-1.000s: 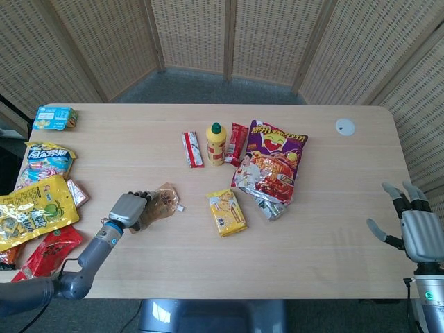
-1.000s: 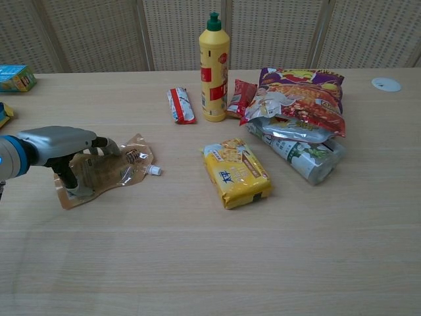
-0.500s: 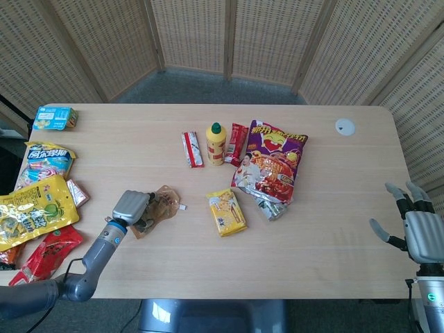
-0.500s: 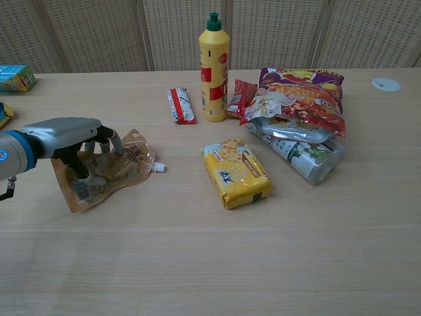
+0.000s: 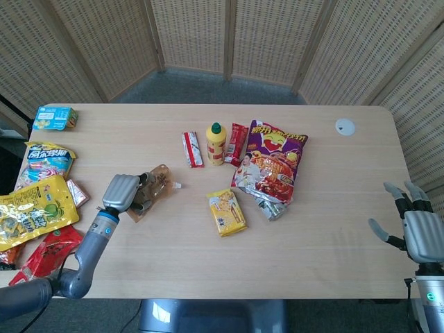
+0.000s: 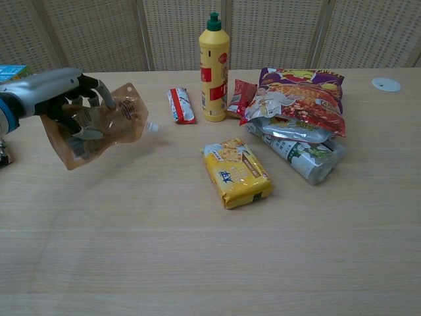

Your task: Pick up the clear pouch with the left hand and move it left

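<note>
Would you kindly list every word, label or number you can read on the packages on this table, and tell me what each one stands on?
None can be read with certainty.
Purple snack bag: large yellow characters at its top, too blurred to read.
Yellow bottle: red label, print too small.
Yellow biscuit pack: blue and white print, illegible.
Blue and pink bag: blue characters, too small to read.
Clear pouch, held by the left hand: dark print, blurred.

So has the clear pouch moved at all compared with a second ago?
Yes. The clear pouch, held in the left hand, has risen off the table and now hangs higher than the red-and-white wrapper, which lies on the table.
</note>
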Controlling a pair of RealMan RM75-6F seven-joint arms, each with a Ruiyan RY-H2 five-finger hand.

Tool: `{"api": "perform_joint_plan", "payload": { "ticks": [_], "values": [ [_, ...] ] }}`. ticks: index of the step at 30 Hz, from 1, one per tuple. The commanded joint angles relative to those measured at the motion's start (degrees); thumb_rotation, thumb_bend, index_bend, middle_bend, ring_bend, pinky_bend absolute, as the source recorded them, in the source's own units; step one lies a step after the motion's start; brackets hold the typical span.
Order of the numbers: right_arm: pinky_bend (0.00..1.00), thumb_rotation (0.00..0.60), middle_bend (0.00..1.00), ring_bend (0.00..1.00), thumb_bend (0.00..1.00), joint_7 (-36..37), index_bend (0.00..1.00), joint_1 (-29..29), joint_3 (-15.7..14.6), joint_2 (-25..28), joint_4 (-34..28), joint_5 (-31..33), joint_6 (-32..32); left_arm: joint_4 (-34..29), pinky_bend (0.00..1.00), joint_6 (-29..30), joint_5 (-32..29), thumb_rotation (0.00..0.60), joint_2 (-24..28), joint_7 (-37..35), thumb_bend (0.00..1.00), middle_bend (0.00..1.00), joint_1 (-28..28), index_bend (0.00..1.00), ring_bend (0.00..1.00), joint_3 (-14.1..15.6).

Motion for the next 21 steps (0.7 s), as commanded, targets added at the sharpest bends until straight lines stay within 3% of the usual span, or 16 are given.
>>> {"api": "perform_joint_plan", "payload": {
  "ticks": [1, 13, 21],
  "values": [
    [0.0, 0.042, 0.23, 0.0, 0.27, 0.4, 0.11, 0.1, 0.0, -0.3, 0.3, -0.4, 0.0, -7.1, 0.86, 2.7, 1.9, 0.6, 6.3, -0.2, 0.55, 0.69, 0.6, 0.63, 0.79, -2.3],
    [0.0, 0.044, 0.23, 0.0, 0.27, 2.3, 0.1, 0.8, -0.6, -2.8, 2.2, -2.5, -0.2, -29.6, 0.84, 7.3, -0.2, 0.6, 28.3, 2.0, 0.55, 0.69, 2.0, 0.62, 0.78, -11.2],
    [0.0, 0.04, 0.23, 0.0, 0.27, 2.1, 0.1, 1.0, -0.5, -3.3, 2.3, -2.6, -0.2, -34.4, 0.84, 7.9, -2.3, 0.6, 35.4, -0.5, 0.55, 0.69, 3.0, 0.62, 0.78, -13.9]
  ]
}}
